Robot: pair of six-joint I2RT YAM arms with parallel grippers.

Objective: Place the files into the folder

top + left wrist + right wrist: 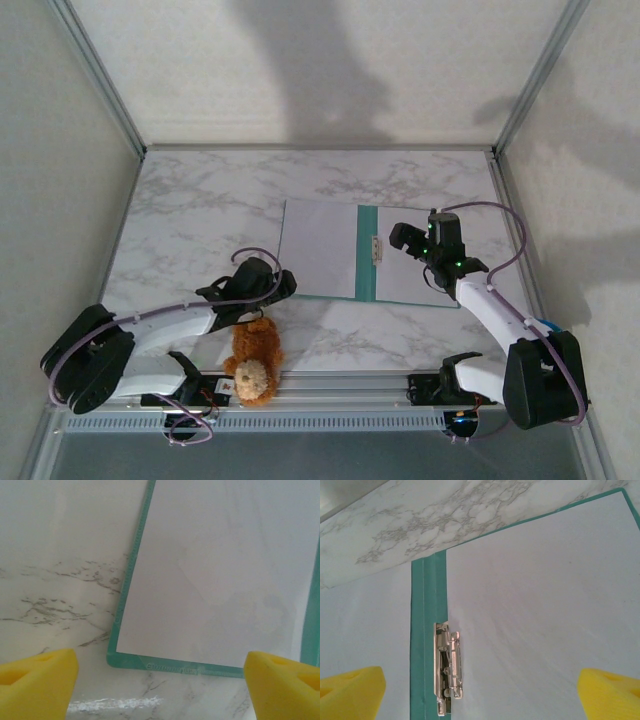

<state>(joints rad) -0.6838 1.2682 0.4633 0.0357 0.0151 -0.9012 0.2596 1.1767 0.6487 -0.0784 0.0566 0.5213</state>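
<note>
The folder (365, 282) lies open and flat in the middle of the marble surface (200, 200), with its teal spine running down the centre and a pale leaf on either side. On the right leaf the folder's own white lining shows, its inner edge meeting the metal clip (448, 667). I see no files in place yet. The left leaf also shows a white face inside its teal border, and that too is just the folder's pale lining. I see no loose sheets on the surface.

So the loading looks still to be done. What seems to be left is putting the files in and folding the cover shut.

My left claw (161, 682) hangs just off the folder's near left corner, jaws spread wide with nothing between them. My right claw (480, 690) hovers over the right leaf next to the spine, also spread wide and empty.

A teddy bear (253, 362) sits at the near edge beside my left arm, clear of the folder.
</note>
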